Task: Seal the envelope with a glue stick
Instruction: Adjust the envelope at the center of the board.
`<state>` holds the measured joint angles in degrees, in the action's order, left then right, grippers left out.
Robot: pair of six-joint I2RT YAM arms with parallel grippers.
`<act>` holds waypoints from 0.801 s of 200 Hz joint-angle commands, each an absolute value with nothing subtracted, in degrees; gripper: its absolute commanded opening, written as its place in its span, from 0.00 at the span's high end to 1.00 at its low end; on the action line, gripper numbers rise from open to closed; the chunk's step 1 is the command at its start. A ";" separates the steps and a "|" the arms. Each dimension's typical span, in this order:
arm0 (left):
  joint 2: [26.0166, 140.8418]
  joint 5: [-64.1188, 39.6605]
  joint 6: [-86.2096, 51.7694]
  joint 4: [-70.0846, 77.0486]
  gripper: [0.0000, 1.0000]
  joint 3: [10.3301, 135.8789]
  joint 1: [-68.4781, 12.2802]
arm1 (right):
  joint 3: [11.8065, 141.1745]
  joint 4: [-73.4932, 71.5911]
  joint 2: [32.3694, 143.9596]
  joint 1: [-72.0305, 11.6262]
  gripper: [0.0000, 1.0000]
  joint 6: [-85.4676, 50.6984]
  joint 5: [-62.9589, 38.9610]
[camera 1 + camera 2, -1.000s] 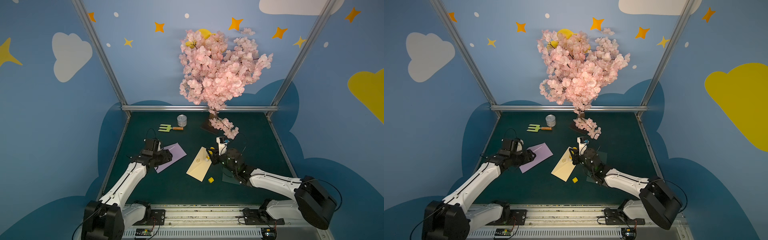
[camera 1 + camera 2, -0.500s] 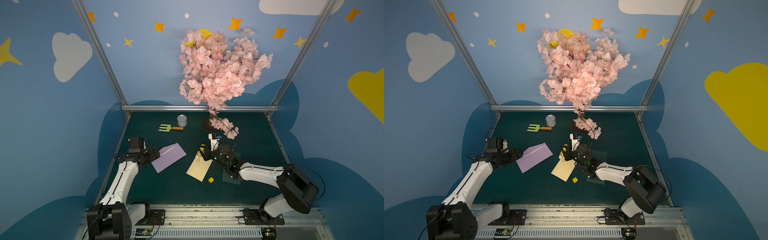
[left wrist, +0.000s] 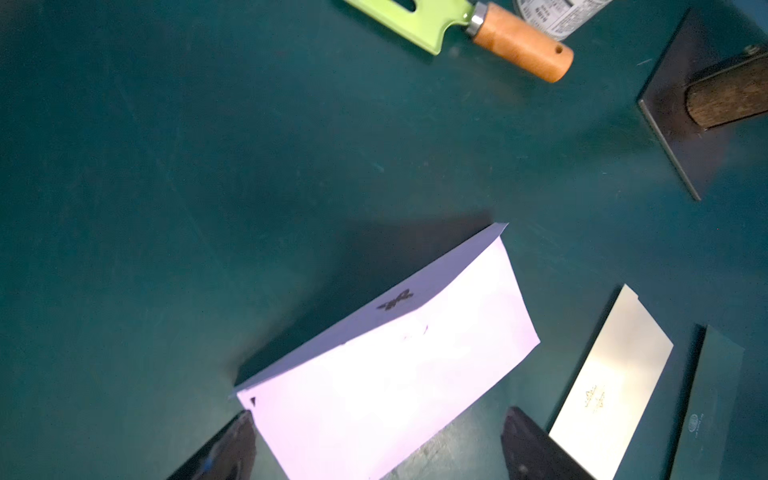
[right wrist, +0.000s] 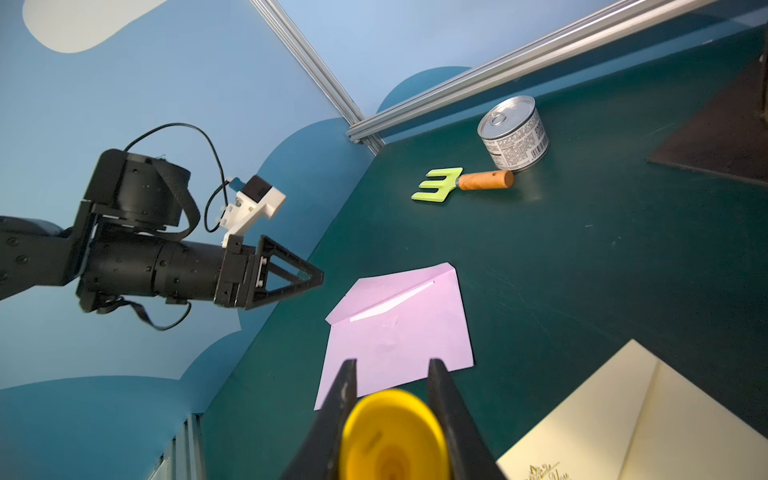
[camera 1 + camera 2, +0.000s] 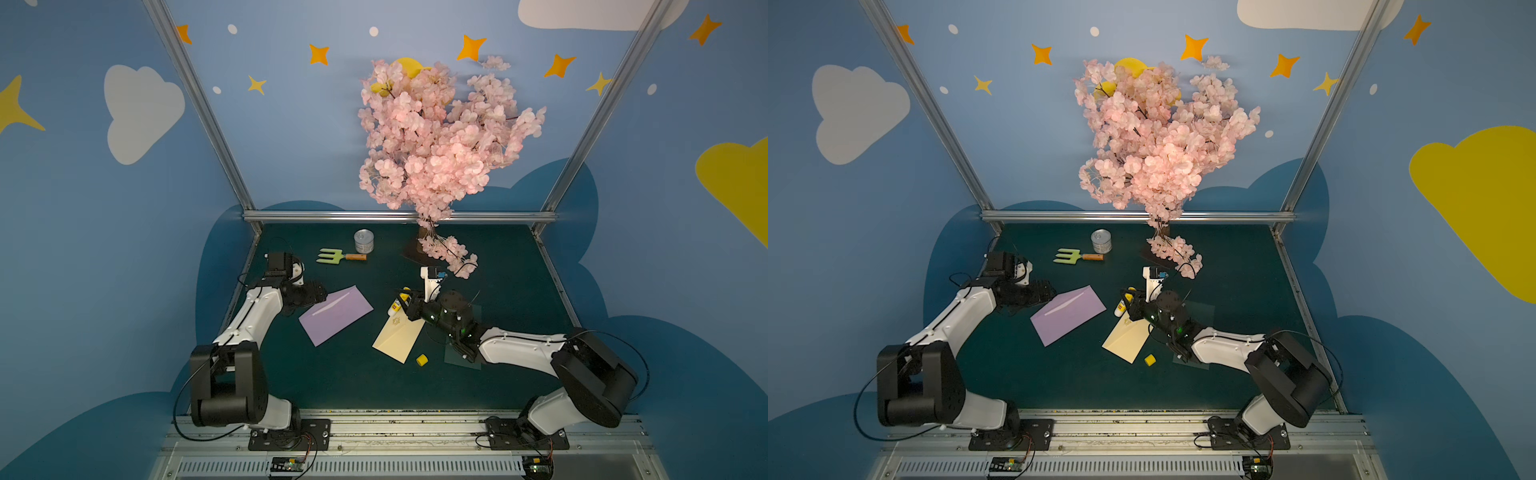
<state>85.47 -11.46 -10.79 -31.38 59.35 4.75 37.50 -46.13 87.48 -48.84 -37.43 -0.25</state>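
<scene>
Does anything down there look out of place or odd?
A small yellow cap lies loose beside the cream envelope's near corner, apart from the glue stick clamped in the right arm's fingers. The lilac envelope's flap sits slightly lifted.

Both top views hang high over the front rail, looking steeply down and toward the back wall from far enough to take in the whole table (image 5: 511, 266). In them the lilac envelope (image 5: 336, 314) lies left of middle.

The left wrist camera sits close above the lilac envelope (image 3: 386, 374). It faces across it to the garden fork (image 3: 519, 45) and can (image 3: 557, 16) beyond, with the cream envelope (image 3: 611, 374) beside it.

The right wrist camera is low and near the table, with the glue stick (image 4: 395, 436) right at its lens. It looks over the lilac envelope toward the left arm (image 4: 158, 266) and the back corner.

All four views share the lilac envelope, fork, can and cream envelope.
</scene>
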 commanded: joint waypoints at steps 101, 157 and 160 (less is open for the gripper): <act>105.78 -15.64 5.64 -38.89 0.23 71.63 1.87 | 32.53 -51.60 84.40 -47.73 1.00 -40.34 0.29; 109.00 -14.31 4.66 -41.68 0.62 73.01 0.53 | 32.55 -51.22 84.28 -47.37 1.00 -40.11 -0.07; 109.03 -14.17 4.62 -41.88 0.66 73.03 0.44 | 32.63 -51.24 84.26 -47.31 1.00 -40.08 -0.16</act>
